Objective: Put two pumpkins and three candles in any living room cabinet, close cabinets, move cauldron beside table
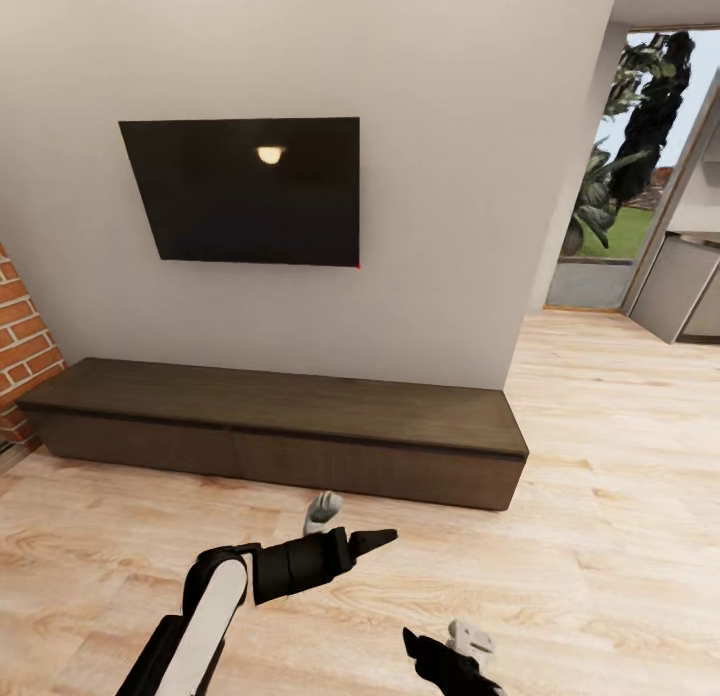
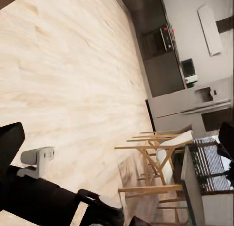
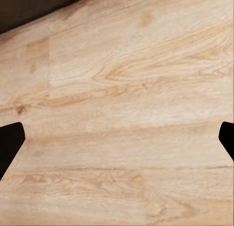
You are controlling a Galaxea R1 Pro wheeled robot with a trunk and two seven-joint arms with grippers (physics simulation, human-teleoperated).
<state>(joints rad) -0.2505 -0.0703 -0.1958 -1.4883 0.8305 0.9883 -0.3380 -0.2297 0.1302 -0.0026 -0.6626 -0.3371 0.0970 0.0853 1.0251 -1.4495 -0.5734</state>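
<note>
The cabinet, long, low and dark brown, runs along the white wall under the TV, its flat fronts flush and shut. A dark strip of the cabinet also edges the right wrist view. My left gripper hovers over the wood floor in front of it. In its wrist view the left gripper is open, dark tips at both edges with floor, stools and kitchen between. Lower and to the right, my right gripper points at bare planks. The right gripper stands open and empty. Pumpkins, candles and cauldron are out of view.
A black TV hangs above the cabinet. A brick wall closes the left end. To the right the floor opens toward a glass doorway and grey kitchen units. Wooden stools stand by a counter near a fridge.
</note>
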